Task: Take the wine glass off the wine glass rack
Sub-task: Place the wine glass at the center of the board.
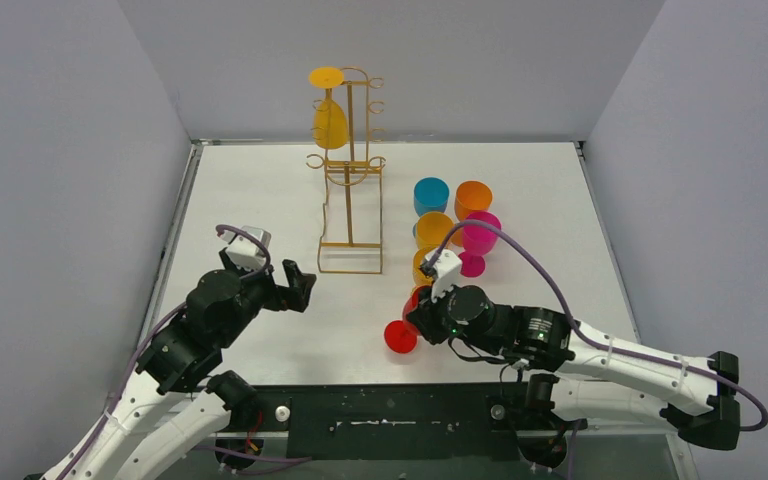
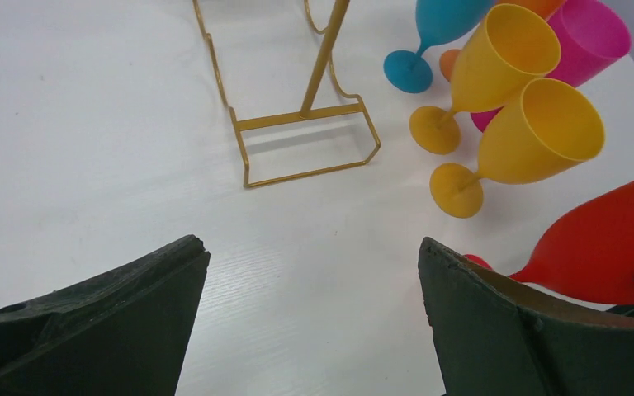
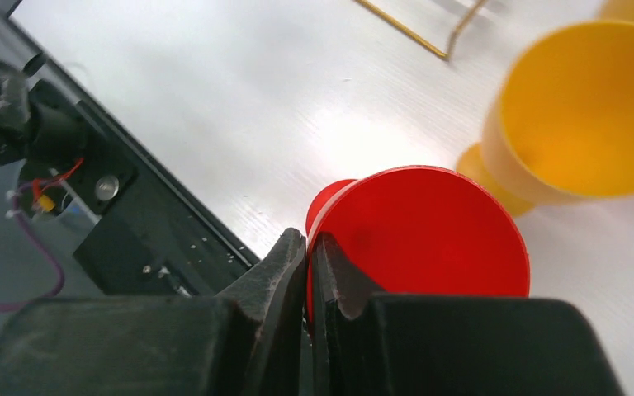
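The gold wire wine glass rack (image 1: 351, 243) stands at the back middle of the table; its base shows in the left wrist view (image 2: 301, 120). A yellow wine glass (image 1: 329, 122) hangs upside down near the rack's top. My left gripper (image 1: 300, 285) is open and empty, well above the table just in front and to the left of the rack's base; its jaws stand wide apart (image 2: 314, 256). My right gripper (image 1: 422, 300) is shut on the rim of a red wine glass (image 3: 429, 231), one finger inside the bowl and one outside. The red glass's foot (image 1: 400, 336) is on or close to the table.
Several loose wine glasses stand right of the rack: blue (image 1: 431, 195), orange (image 1: 473, 198), pink (image 1: 480, 235) and two yellow ones (image 1: 434, 230). They also show in the left wrist view (image 2: 537, 132). Grey walls close in the table on three sides.
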Robot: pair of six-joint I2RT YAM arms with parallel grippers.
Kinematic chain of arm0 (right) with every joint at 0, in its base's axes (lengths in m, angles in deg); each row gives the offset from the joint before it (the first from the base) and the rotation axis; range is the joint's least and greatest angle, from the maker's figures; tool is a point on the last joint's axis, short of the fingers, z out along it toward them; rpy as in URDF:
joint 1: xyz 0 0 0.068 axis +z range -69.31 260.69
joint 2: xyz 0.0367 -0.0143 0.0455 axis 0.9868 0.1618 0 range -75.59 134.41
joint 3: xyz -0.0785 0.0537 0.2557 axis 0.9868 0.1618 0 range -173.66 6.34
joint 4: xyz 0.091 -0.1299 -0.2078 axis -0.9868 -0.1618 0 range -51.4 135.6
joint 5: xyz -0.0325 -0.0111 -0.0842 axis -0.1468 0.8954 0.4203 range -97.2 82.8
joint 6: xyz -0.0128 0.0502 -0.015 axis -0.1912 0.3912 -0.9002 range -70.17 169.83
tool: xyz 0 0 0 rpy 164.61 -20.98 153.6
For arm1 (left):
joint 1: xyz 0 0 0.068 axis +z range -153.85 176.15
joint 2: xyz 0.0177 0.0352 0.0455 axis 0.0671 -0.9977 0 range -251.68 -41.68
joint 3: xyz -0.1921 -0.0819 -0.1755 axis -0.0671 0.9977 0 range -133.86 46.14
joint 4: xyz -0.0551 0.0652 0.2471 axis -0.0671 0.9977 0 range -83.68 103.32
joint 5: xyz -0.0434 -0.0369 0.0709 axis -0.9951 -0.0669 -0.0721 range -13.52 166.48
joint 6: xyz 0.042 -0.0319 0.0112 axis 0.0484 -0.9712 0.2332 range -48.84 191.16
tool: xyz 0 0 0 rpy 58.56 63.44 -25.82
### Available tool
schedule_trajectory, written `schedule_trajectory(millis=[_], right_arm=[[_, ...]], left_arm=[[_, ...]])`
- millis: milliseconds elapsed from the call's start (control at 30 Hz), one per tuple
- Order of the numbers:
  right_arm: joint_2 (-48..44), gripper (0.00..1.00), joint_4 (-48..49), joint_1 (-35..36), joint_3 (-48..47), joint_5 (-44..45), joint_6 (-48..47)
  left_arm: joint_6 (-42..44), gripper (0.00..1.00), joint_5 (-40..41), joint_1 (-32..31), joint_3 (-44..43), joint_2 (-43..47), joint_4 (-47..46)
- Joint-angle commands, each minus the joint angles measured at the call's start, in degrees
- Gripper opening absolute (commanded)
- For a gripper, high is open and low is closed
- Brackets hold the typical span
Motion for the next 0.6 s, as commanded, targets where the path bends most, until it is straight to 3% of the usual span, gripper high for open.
schedule_trajectory(millis=[0,167,567], right_arm=[[-6.56,0.0,-4.97,0.18,1.37,14.46,6.22],[-11.09,0.0,-14.55,0.03,0.57,26.11,13.21],[-13.71,0.0,-25.53,0.07,-1.55,32.43,20.76]], left_arm=[[-1.48,0.97,5.84,0.34,-1.78,1.75,1.8],[-1.57,0.97,6.86,0.27,-2.43,1.81,4.11],[-1.14,0.97,7.43,0.18,-3.13,0.39,4.6]])
